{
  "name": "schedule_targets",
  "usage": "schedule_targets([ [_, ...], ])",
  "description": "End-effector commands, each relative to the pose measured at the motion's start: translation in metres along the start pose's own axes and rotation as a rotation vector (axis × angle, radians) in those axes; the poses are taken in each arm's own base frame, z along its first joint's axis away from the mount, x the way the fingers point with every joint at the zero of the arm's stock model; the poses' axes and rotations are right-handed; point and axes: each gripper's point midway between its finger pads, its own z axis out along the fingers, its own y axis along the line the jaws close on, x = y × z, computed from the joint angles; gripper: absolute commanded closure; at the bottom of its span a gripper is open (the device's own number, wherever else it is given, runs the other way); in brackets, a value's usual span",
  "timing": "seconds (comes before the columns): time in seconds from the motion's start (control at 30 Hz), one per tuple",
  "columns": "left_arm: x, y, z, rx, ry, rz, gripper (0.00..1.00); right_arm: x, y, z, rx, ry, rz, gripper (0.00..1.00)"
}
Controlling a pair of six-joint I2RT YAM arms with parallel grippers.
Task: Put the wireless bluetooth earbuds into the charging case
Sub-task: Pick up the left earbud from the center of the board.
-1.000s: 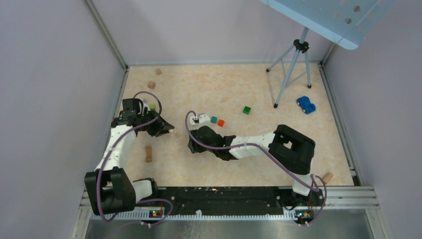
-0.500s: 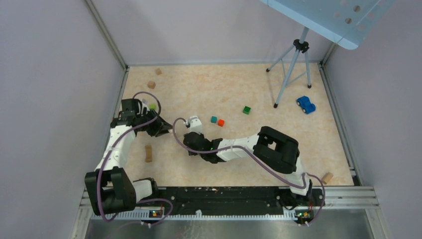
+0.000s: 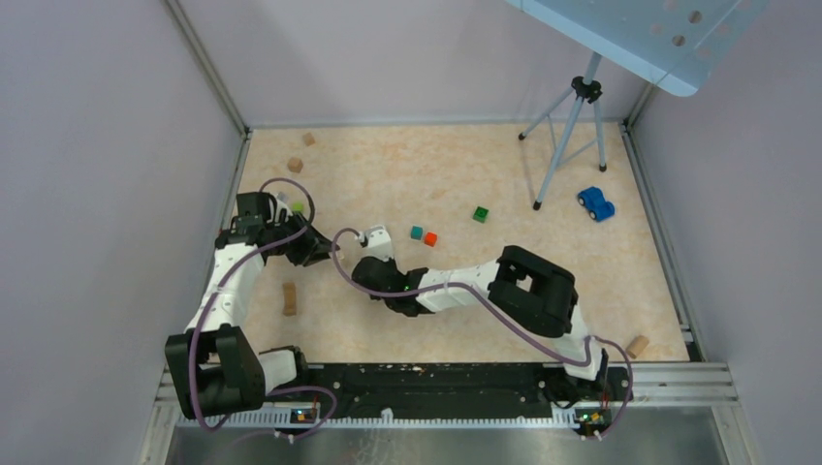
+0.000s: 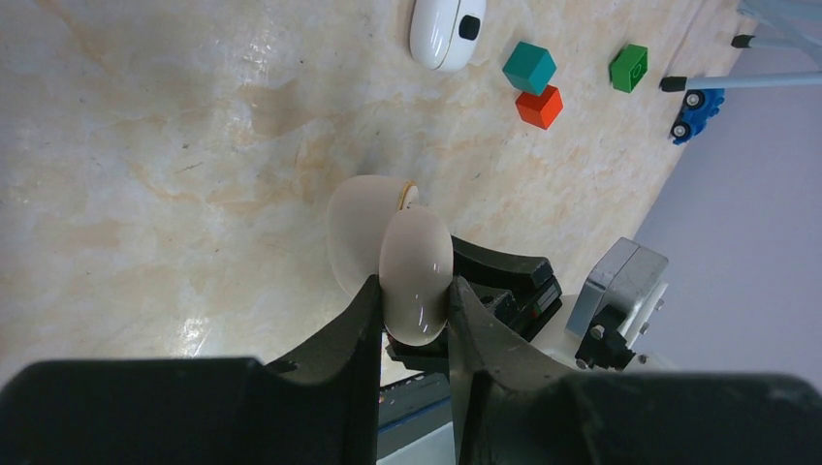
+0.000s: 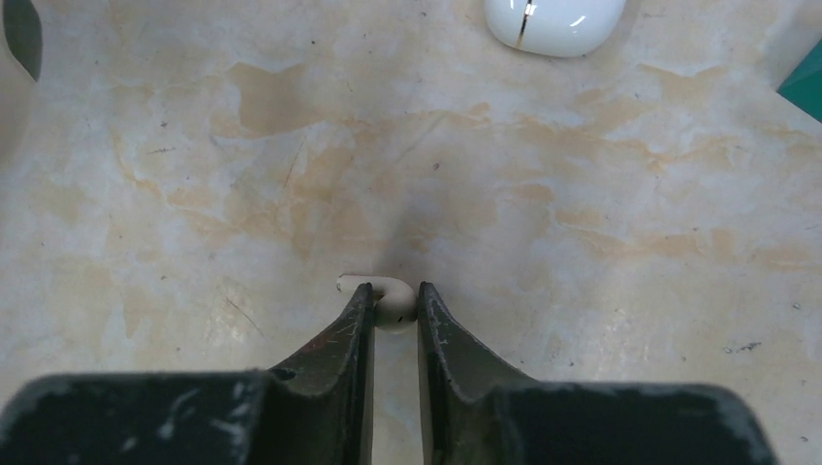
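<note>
Here the right gripper (image 5: 394, 293) is nearly closed, its tips pinching a small white earbud (image 5: 386, 302) that lies on the table (image 5: 582, 194). The earbud's stem pokes out past one fingertip. The left gripper (image 4: 414, 289) is pressed tight on the case (image 4: 393, 242), which is held with its lid open. A teal cube (image 4: 529, 67) and a red cube (image 4: 539, 106) lie farther out on the table.

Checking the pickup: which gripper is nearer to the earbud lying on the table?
Right. The right gripper is closed on the earbud; the left gripper is apart, off to its left, holding the charging case.
</note>
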Motion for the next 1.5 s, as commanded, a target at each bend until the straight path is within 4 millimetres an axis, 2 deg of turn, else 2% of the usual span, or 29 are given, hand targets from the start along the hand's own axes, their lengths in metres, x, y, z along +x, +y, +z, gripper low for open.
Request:
schedule_targets([
  [0.0, -0.002, -0.010, -0.004, 0.055, -0.008, 0.039, 1.00, 0.007, -0.017, -0.020, 0.029, 0.021, -0.007, 0.89],
  [0.17, 0.000, -0.013, -0.010, 0.060, -0.019, 0.051, 1.00, 0.013, -0.044, -0.051, 0.030, 0.024, -0.013, 0.91],
  [0.37, 0.012, -0.017, -0.009, 0.136, -0.021, 0.099, 1.00, 0.025, -0.102, -0.097, 0.060, 0.028, -0.039, 0.91],
  [0.53, 0.015, -0.023, -0.010, 0.121, -0.033, 0.190, 1.00, 0.047, -0.147, -0.108, 0.127, 0.054, -0.112, 0.91],
  [0.6, 0.015, -0.027, -0.012, 0.129, -0.043, 0.205, 1.00, 0.057, -0.157, -0.106, 0.152, 0.071, -0.130, 0.91],
  [0.67, 0.018, -0.030, -0.013, 0.138, -0.043, 0.214, 1.00, 0.059, -0.158, -0.103, 0.161, 0.082, -0.131, 0.87],
  [0.8, 0.023, -0.031, -0.011, 0.143, -0.033, 0.220, 1.00, 0.058, -0.156, -0.099, 0.180, 0.112, -0.117, 0.58],
  [0.93, 0.024, -0.031, -0.011, 0.143, -0.026, 0.229, 1.00, 0.051, -0.155, -0.105, 0.199, 0.075, 0.021, 0.49],
  [1.27, 0.021, -0.034, -0.015, 0.138, -0.033, 0.252, 1.00, 0.023, -0.141, -0.137, 0.161, -0.010, 0.530, 0.48],
  [1.47, 0.019, -0.036, -0.016, 0.136, -0.042, 0.274, 1.00, 0.018, -0.117, -0.136, 0.030, -0.024, 0.658, 0.50],
])
